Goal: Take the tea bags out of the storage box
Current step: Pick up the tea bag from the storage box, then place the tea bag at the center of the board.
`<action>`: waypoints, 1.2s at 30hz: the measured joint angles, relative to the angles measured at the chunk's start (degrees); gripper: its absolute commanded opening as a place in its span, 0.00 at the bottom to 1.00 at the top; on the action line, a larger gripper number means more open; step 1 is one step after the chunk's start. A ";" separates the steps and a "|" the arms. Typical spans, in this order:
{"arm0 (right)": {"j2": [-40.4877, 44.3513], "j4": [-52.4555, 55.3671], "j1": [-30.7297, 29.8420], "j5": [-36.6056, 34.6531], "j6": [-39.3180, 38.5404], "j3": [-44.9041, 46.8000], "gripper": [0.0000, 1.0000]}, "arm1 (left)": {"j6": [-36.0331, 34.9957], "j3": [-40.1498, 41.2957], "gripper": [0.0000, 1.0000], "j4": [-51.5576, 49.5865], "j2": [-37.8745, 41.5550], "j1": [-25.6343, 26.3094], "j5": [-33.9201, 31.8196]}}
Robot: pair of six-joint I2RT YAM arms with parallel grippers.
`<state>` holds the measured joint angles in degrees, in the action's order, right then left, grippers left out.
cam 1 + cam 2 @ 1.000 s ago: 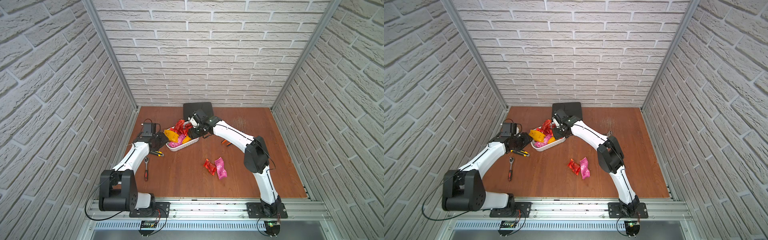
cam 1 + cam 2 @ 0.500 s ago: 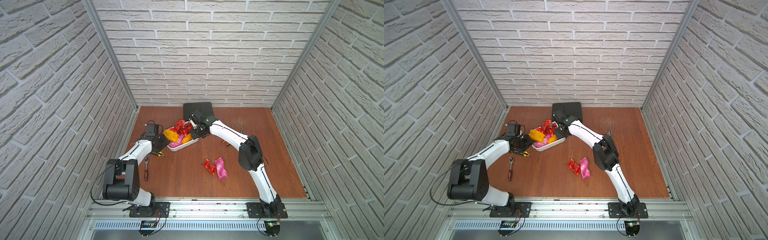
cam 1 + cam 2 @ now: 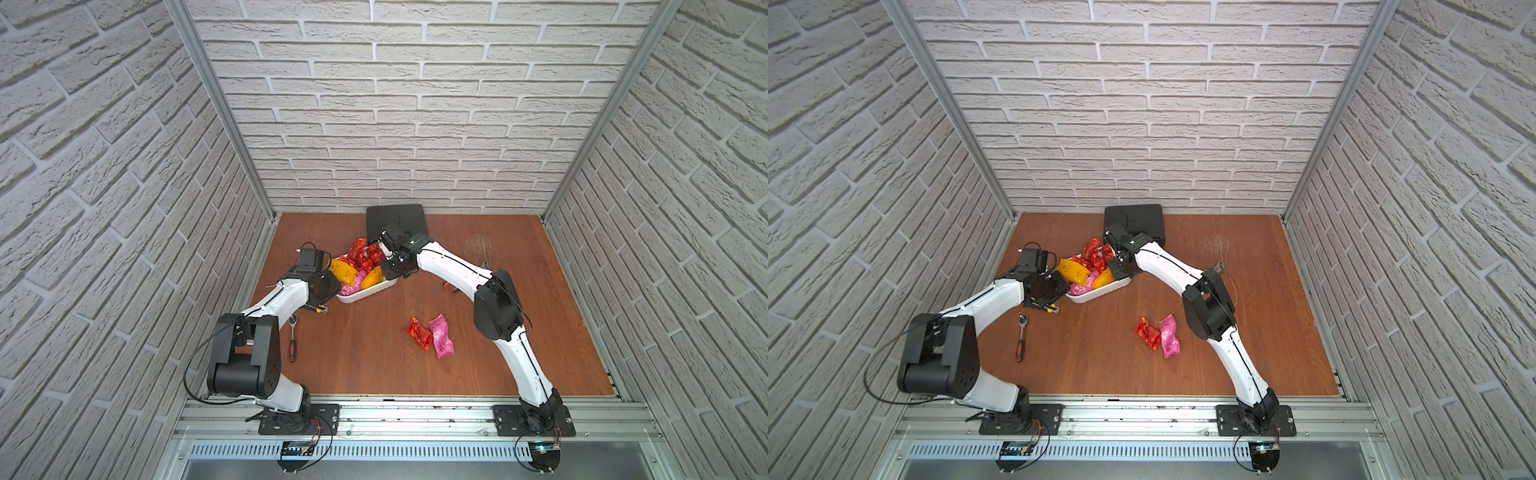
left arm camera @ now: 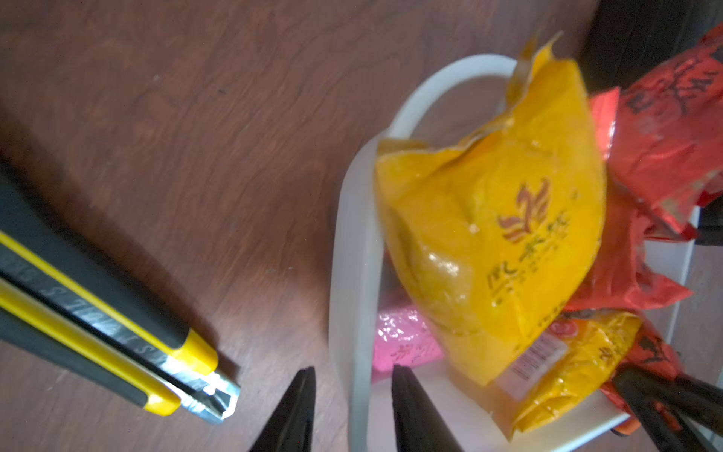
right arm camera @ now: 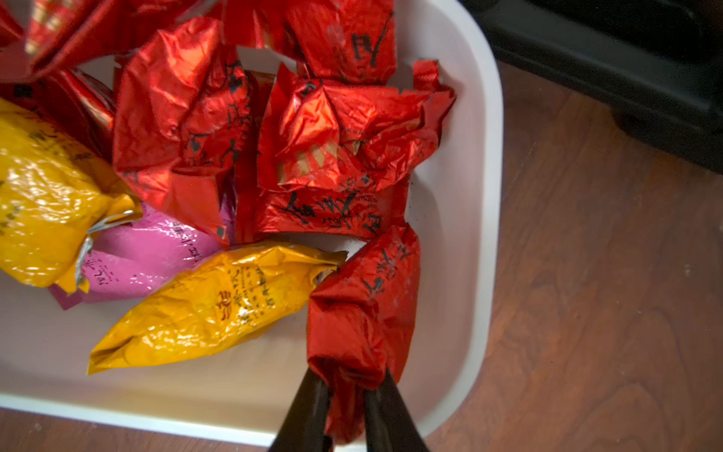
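Observation:
The white storage box (image 3: 365,296) sits left of the table's middle and holds red, yellow and pink tea bags (image 3: 360,261). In the right wrist view my right gripper (image 5: 348,415) is shut on the end of a red tea bag (image 5: 362,313) lying inside the box by its right wall (image 5: 481,219). In the left wrist view my left gripper (image 4: 354,411) stands open astride the box's wall (image 4: 352,274), one finger outside and one inside, with a gap on each side. Two more tea bags lie on the table, one red (image 3: 419,332) and one pink (image 3: 440,341).
A black case (image 3: 397,218) stands right behind the box against the back wall. A yellow and black utility knife (image 4: 117,332) lies just outside the box by my left gripper. A ratchet wrench (image 3: 293,340) lies nearer the front. Orange-handled pliers (image 3: 451,287) peek out behind the right arm.
My right gripper has closed on the red tea bag in the box. My left gripper has moved up to the box's left wall and its jaws have narrowed around it.

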<state>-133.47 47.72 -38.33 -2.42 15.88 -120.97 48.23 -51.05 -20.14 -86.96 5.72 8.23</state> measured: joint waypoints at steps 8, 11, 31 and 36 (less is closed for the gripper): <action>8.48 -0.02 -0.33 -1.92 2.01 5.77 0.17 | 0.28 0.11 0.35 -0.92 1.07 0.94 -0.96; 11.58 -0.31 -0.33 -2.05 2.82 8.33 0.16 | 0.50 0.68 0.35 -0.94 2.49 1.40 -1.49; 38.99 -8.35 1.90 9.25 7.98 46.80 0.14 | 2.64 3.28 0.47 -8.94 17.59 7.63 -13.33; 37.44 -13.46 5.35 13.33 11.93 51.04 0.16 | 0.87 1.62 0.50 -10.58 17.46 10.73 -15.54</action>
<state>-96.03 34.26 -32.97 10.92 27.81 -69.93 49.10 -49.43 -30.72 -69.49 16.45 -7.31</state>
